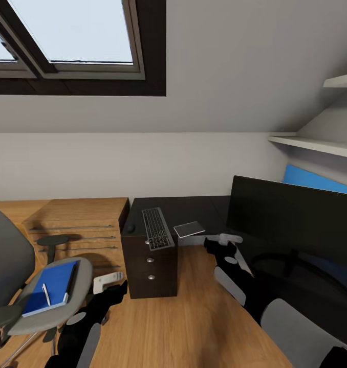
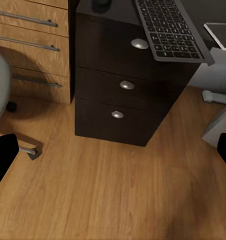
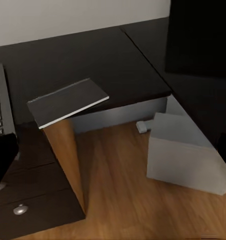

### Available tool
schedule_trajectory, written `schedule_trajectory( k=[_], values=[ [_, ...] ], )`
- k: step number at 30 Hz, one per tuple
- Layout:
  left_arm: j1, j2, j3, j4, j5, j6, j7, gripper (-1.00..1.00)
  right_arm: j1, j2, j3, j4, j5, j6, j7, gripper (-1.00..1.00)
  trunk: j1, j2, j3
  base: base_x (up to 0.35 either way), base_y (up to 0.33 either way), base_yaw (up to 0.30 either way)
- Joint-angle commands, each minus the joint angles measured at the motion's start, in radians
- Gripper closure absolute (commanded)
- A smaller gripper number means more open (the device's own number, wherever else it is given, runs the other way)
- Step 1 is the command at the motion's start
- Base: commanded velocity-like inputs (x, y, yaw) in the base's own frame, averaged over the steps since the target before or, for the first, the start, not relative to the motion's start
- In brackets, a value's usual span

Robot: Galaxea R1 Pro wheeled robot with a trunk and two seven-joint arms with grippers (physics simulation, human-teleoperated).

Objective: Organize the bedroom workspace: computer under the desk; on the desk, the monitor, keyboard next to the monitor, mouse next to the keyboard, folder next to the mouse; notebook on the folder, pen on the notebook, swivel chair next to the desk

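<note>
Open wooden floor (image 1: 194, 312) lies between the grey swivel chair (image 1: 20, 276) and the glossy black desk's dark drawer unit (image 1: 150, 268).

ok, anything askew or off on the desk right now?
Two things overhang the desk front edge: the keyboard pokes out past the drawer unit, and the notebook juts over the gap, one corner unsupported. The folder and pen sit on the swivel chair.

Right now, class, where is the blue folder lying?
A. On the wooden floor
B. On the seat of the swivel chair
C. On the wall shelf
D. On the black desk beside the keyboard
B: in the head view the blue folder lies flat on the grey seat of the swivel chair, with a white pen on top of it.
</note>
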Motion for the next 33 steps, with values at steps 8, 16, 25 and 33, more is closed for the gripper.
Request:
schedule_trajectory(
  k=[8, 16, 25, 33],
  values=[
    [-0.001, 0.001, -0.003, 0.003, 0.012, 0.006, 0.012, -1.0, 0.05, -0.03, -0.007, -0.063, 0.0, 0.002, -0.101, -1.0, 0.0, -0.001, -0.001, 0.157, 0.0, 0.0],
    [-0.001, 0.0, -0.005, 0.022, 0.012, 0.007, 0.012, -1.0, 0.059, -0.055, -0.008, -0.106, 0.001, -0.002, -0.184, -1.0, 0.0, -0.001, -0.001, 0.312, 0.0, -0.002],
    [-0.001, -0.001, -0.007, 0.039, 0.011, 0.007, 0.013, -1.0, 0.061, -0.086, -0.006, -0.129, -0.003, -0.003, -0.218, -1.0, 0.0, -0.001, -0.001, 0.12, -0.017, -0.044],
    [0.001, -0.001, -0.006, 0.039, 0.011, 0.007, 0.013, -1.0, 0.061, -0.088, -0.007, -0.124, -0.003, -0.003, -0.217, -1.0, 0.0, -0.001, -0.001, 0.254, -0.14, -0.002]
  ],
)
